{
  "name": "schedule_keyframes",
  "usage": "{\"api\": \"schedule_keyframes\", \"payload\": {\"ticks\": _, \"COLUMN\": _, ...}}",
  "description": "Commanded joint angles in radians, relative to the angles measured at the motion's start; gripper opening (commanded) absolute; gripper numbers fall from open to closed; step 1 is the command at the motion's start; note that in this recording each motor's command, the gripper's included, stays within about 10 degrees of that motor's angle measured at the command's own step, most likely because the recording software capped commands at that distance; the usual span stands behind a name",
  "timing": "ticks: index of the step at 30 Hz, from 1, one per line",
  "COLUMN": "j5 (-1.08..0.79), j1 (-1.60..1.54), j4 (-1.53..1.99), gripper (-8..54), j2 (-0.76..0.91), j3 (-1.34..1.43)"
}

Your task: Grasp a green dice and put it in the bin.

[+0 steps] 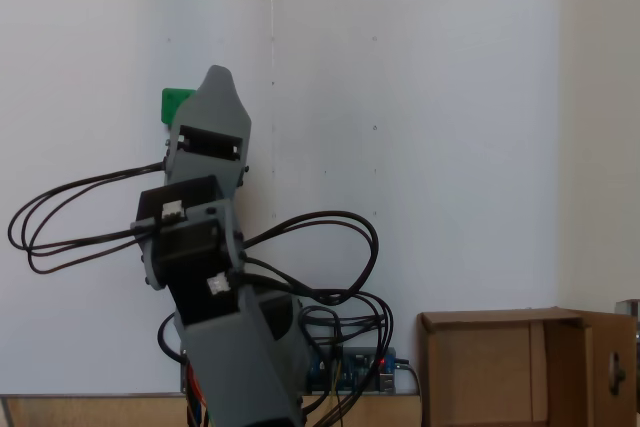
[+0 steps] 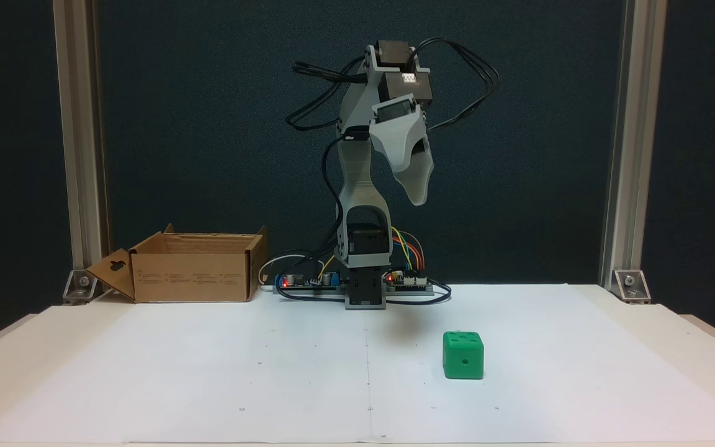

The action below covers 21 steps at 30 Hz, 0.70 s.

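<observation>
The green dice (image 2: pixel 463 355) sits on the white table, right of centre and in front of the arm's base. From the other fixed view only a corner of the green dice (image 1: pixel 175 102) peeks out from behind the gripper. My gripper (image 2: pixel 418 197) hangs high in the air, pointing down, well above and behind the dice; its jaws are slightly open with nothing between them. Seen from above, the gripper (image 1: pixel 216 75) points away from the camera. The bin (image 2: pixel 193 273), a brown cardboard box, stands at the back left, and it is the same bin (image 1: pixel 500 319) at the bottom right there.
Circuit boards (image 2: pixel 308 282) and looping black cables (image 1: pixel 330 247) lie around the arm's base (image 2: pixel 365 292). Aluminium posts (image 2: pixel 81 155) stand at both back corners. White paper (image 2: pixel 208 372) covers the table in front.
</observation>
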Motion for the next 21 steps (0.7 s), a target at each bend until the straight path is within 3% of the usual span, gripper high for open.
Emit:
{"api": "schedule_keyframes", "payload": {"ticks": 1, "j5": 0.066, "j1": -0.026, "j4": -0.018, "gripper": 40.5, "j2": 0.005, "j3": -0.055}}
{"api": "schedule_keyframes", "payload": {"ticks": 16, "j5": 0.067, "j1": -0.112, "j4": -0.015, "gripper": 40.6, "j2": -0.009, "j3": -0.092}}
{"api": "schedule_keyframes", "payload": {"ticks": 21, "j5": 0.067, "j1": -0.095, "j4": 0.041, "gripper": 41.0, "j2": -0.132, "j3": -0.091}}
